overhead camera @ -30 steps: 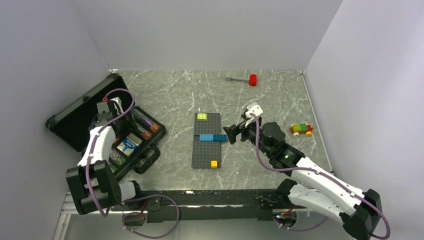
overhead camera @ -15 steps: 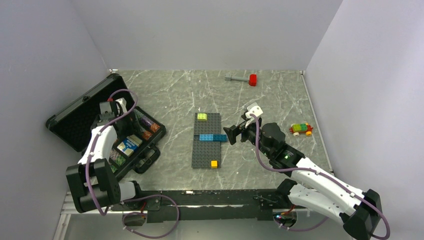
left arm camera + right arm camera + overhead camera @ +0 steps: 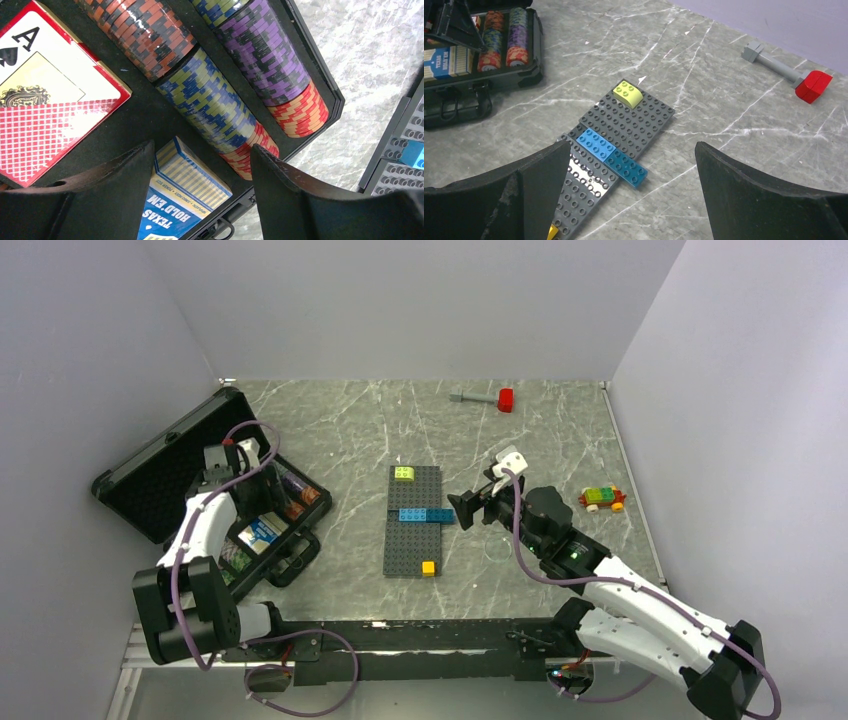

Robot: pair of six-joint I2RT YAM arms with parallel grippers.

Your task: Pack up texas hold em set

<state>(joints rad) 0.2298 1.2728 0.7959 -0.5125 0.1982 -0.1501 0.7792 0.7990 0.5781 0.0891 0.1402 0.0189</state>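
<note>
1. Case (image 3: 327,95): black, hard-shelled and square-rimmed, lying open with its foam-lined half right under the left jaws. The lid (image 3: 150,472) is tipped back beyond and to the left of them. With the slots full, packing looks almost finished, and I judge the step in hand to be a last pass over the contents
2. The next move is probably closing up. That calls for lifting the left jaws out of the case, getting behind the lid's far edge and swinging it over squarely on its hinge
3. Baseplate (image 3: 413,522): flat, dark grey and studded, carrying blue, lime and yellow bricks. It lies just below and ahead of the right jaws and is no part of the set
4. Right gripper (image 3: 631,145): jaws spread wide, nothing between them
5. Left gripper (image 3: 200,147): jaws apart and gripping nothing, hovering low
6. Red pack (image 3: 45,100): a glossy box with an ace and check print, left of the left jaws
7. Blue pack (image 3: 185,195): striped card, lying between and beneath them
8. Chips (image 3: 210,100): ridged, striped rows just ahead of the jaw tips
9. Buttons: I cannot see them
</note>
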